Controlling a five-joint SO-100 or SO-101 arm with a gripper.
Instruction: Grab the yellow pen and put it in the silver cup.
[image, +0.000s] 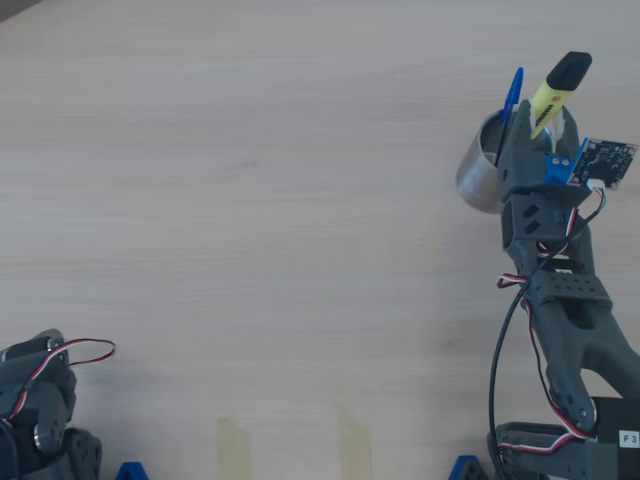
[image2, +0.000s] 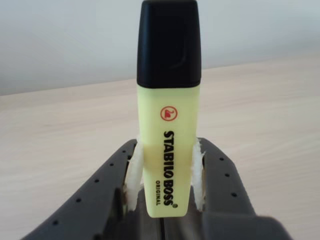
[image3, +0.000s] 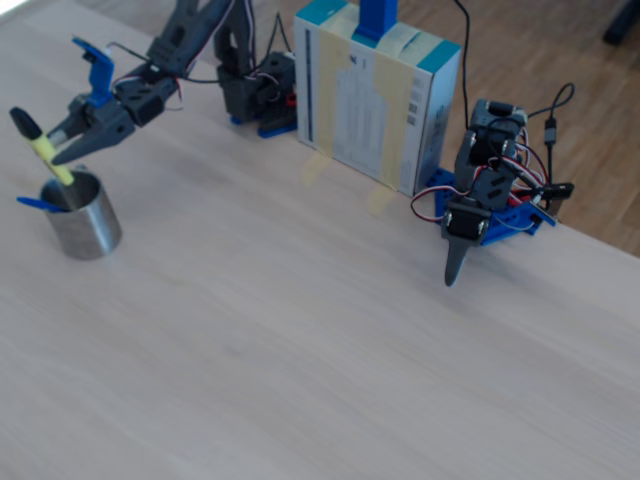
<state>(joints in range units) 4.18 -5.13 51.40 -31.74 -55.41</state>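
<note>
Yellow pen (image2: 168, 150) was held upright between the jaws of the gripper (image2: 167, 175), which were closed on its lower barrel; in the wrist view its black cap pointed up and dark lettering ran along the barrel, with pale padding on both fingers (image2: 134, 172) pressed against its sides. Seen in the overhead view, the yellow pen (image: 553, 95) was tilted above the silver cup (image: 480, 170), cap end up and away from the arm, while the gripper (image: 540, 135) covered part of the cup's mouth. Whether the pen's lower end had passed below the rim could not be told from that view. From the fixed view, the yellow pen (image3: 42, 148) was seen slanting over the silver cup (image3: 85, 222), its lower end at or just inside the rim, with the gripper (image3: 65, 145) clamped on it from the right. A blue pen (image3: 40, 204) was already lodged in the cup, leaning out over the rim on the left of that view; in the overhead view it (image: 511, 95) stood just beside the yellow pen. The cup rested on the pale wood tabletop (image: 250, 200). A second arm (image3: 480, 200) was parked well apart at the tabletop's edge, beside a cardboard box (image3: 375, 100) standing behind it.
</note>
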